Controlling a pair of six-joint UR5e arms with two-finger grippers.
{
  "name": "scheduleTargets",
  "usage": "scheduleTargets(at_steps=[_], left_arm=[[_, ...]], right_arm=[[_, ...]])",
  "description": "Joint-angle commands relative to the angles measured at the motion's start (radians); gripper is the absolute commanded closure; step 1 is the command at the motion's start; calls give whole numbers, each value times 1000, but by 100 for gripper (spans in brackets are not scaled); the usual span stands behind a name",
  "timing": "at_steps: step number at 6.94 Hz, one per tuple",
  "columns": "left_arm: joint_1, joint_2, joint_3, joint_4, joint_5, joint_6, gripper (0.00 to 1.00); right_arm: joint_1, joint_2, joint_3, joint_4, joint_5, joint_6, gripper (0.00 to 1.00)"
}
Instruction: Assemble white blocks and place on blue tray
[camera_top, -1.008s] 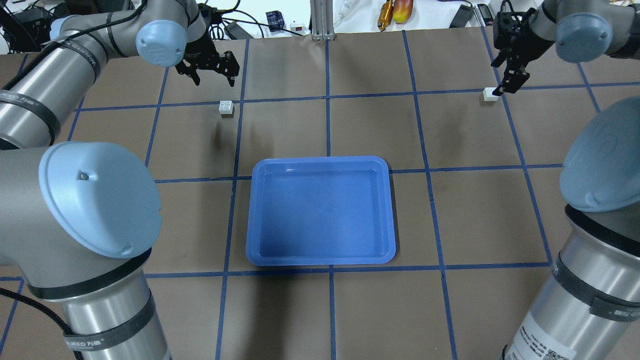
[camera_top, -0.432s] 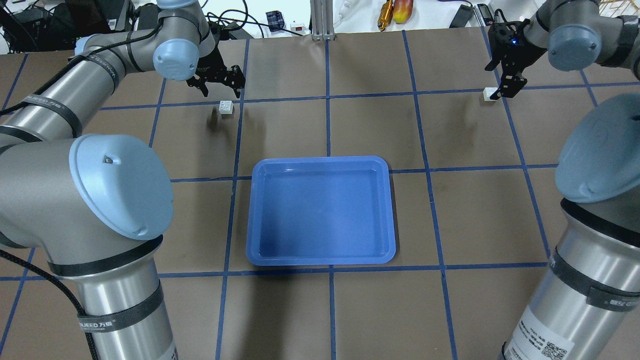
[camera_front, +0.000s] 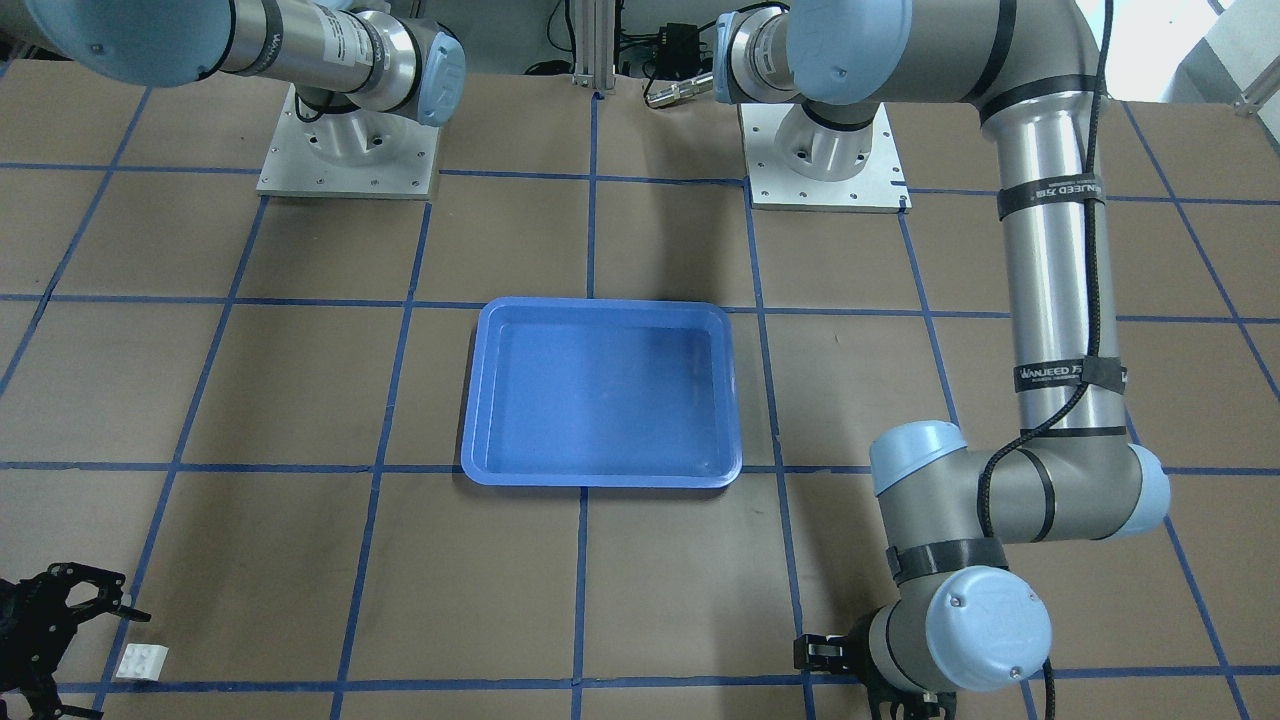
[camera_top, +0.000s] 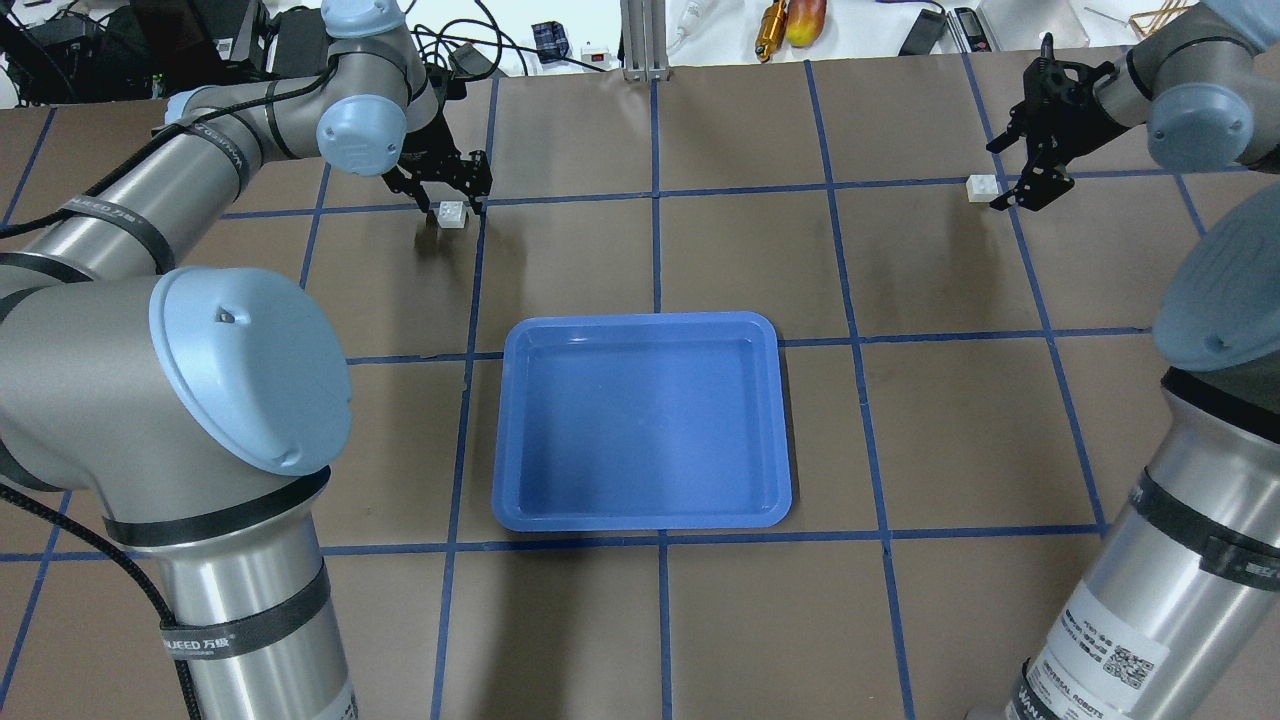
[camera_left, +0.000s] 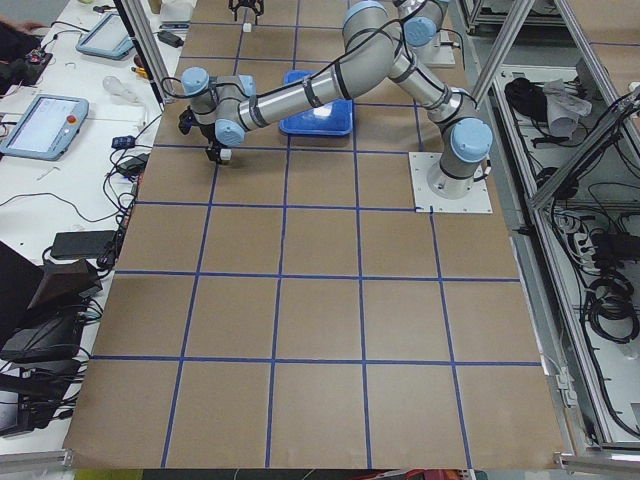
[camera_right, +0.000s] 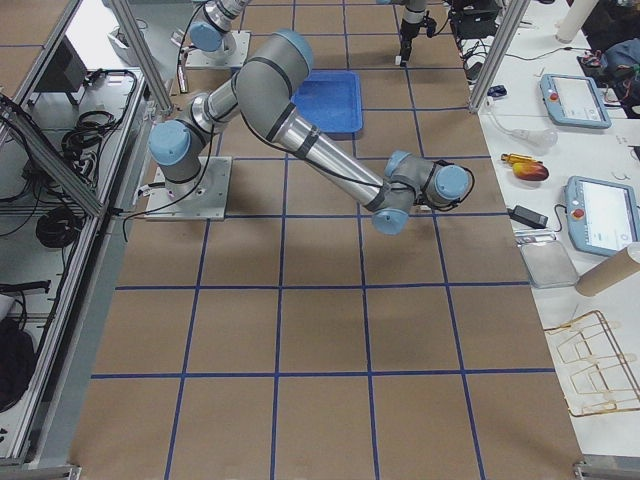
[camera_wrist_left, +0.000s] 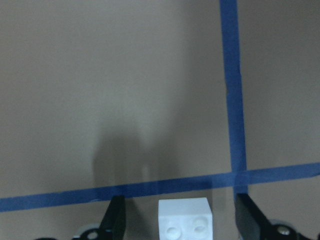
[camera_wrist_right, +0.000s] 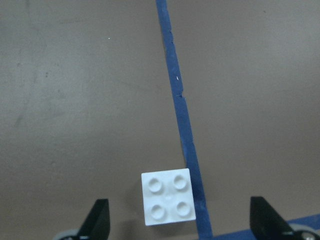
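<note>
Upper left, our left hand (camera_top: 451, 196) gapes astride one white block (camera_top: 452, 215); upper right, our right hand (camera_top: 1027, 180) gapes astride the other block (camera_top: 982, 187).

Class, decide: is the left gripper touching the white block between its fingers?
Apart. The left wrist view shows bare table between the white block and each finger of the left gripper.

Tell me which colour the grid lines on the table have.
The grid lines are blue, clearest in the overhead exterior view.
</note>
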Motion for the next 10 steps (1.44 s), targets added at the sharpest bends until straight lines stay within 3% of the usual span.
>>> scheduleTargets(at_steps=[1,3,5,8,10], left_arm=[[0,17,-37,1,0,-8,59],[0,46,-63,-7,-1,-8,75],[-43,137,-132,-30,-1,-37,77],[-118,391,-398,-42,-94,-199,77],[-257,461,-511,2,-109,-388,78]], right_arm=[[-28,17,-1,6,42,-11,7],[-23,25,-2,9,42,-14,8],[-19,21,-5,42,47,-31,8],[-9,20,-7,91,50,-103,8],[-9,23,-7,87,49,-105,11]])
